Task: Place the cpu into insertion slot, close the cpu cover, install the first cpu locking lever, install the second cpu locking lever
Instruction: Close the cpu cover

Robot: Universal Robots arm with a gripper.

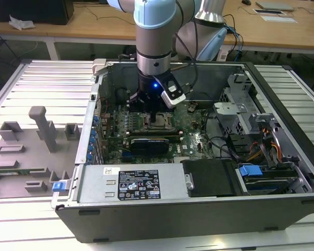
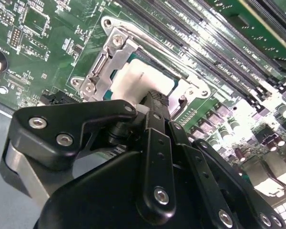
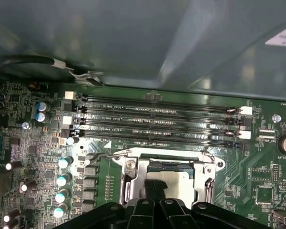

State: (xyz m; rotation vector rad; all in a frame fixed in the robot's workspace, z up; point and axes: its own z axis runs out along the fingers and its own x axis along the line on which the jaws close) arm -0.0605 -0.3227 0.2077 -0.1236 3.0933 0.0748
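The cpu (image 2: 133,78) (image 3: 183,181) lies flat in the insertion slot (image 1: 159,122) on the green motherboard, its pale top showing through the window of the cpu cover (image 2: 107,59) (image 3: 133,179). That metal frame is lowered around the chip. My gripper (image 2: 155,98) (image 3: 155,187) (image 1: 156,116) stands straight above the socket, shut, its black tips resting on the chip's top with nothing between them. A thin wire locking lever (image 3: 102,155) (image 2: 152,43) runs along the socket's edge beside the memory slots. Another lever (image 3: 210,185) lies along the adjoining side.
Long black memory slots (image 3: 157,119) run beside the socket, with capacitors (image 3: 62,179) close by. A black graphics card (image 1: 149,142), a power supply (image 1: 136,183) and a drive cage (image 1: 235,104) crowd the open case. Grey fixtures (image 1: 31,141) sit at the exterior view's left.
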